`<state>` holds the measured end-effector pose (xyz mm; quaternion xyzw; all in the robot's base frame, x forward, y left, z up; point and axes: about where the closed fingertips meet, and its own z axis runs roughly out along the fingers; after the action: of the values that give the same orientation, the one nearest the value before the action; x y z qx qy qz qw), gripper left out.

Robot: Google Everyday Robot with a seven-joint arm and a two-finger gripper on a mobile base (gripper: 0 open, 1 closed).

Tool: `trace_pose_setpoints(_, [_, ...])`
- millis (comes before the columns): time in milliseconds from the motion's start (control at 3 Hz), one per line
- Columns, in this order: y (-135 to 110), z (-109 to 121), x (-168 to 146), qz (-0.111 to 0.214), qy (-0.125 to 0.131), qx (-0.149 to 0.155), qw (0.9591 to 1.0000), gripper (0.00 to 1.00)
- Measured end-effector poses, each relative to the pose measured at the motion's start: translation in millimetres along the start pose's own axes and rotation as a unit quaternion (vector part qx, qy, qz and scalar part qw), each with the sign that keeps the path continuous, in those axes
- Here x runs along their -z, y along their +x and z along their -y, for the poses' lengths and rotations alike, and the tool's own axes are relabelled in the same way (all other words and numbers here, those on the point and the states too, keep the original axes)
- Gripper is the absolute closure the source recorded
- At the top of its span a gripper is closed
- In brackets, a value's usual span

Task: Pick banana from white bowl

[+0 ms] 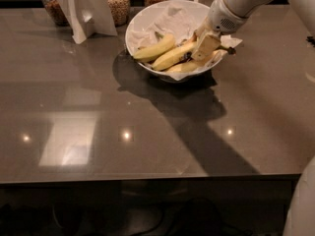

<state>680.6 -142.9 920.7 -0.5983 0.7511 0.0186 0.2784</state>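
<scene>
Three fruits are lying in the white bowl (135, 26), which is sitting near the desk's (147, 132) far edge, right of centre. We are seeing the gripper (204, 47) reaching into the bowl's right side, over the right end of the banana (170, 59); whether it is clamping anything we cannot tell.

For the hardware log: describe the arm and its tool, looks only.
The arm is smooth, white and rounded, with a small dark dotted grille near the wrist. Its tool, at the white bowl's right side, is pale tan and blocky. No cables show.
</scene>
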Motion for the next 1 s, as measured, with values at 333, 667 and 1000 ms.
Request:
trace_pose_setpoints(333, [2.5,4.3,-4.5,-0.001,-0.002,-0.006,1.0,0.43])
trace_pose_setpoints(667, [0.5,5.6,-6.4,0.002,-0.005,-0.008,1.0,0.5])
trace_pose_setpoints(1000, [-1.4,4.2,-5.7,0.005,-0.008,-0.008,0.9999,0.69])
